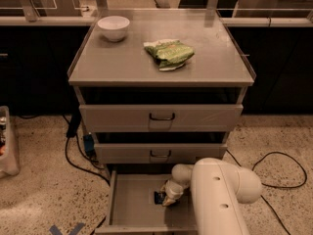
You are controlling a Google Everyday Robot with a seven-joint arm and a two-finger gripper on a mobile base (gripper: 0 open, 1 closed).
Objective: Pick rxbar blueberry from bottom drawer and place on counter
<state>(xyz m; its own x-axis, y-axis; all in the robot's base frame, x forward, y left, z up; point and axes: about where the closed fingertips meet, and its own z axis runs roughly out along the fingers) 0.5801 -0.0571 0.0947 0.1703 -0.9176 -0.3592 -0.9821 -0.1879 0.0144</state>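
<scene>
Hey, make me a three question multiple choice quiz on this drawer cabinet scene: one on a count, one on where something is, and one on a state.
1. How many things lie on the counter?
A. one
B. two
C. four

2. Where is the gripper?
A. over the counter
B. on the floor beside the cabinet
C. down in the bottom drawer

3. The bottom drawer is:
A. pulled open
B. pushed shut
C. lifted out of the cabinet

Answers:
1 B: only a white bowl and a green bag lie there.
2 C: it sits by the rxbar blueberry on the drawer's floor.
3 A: its grey floor shows out in front of the cabinet.
</scene>
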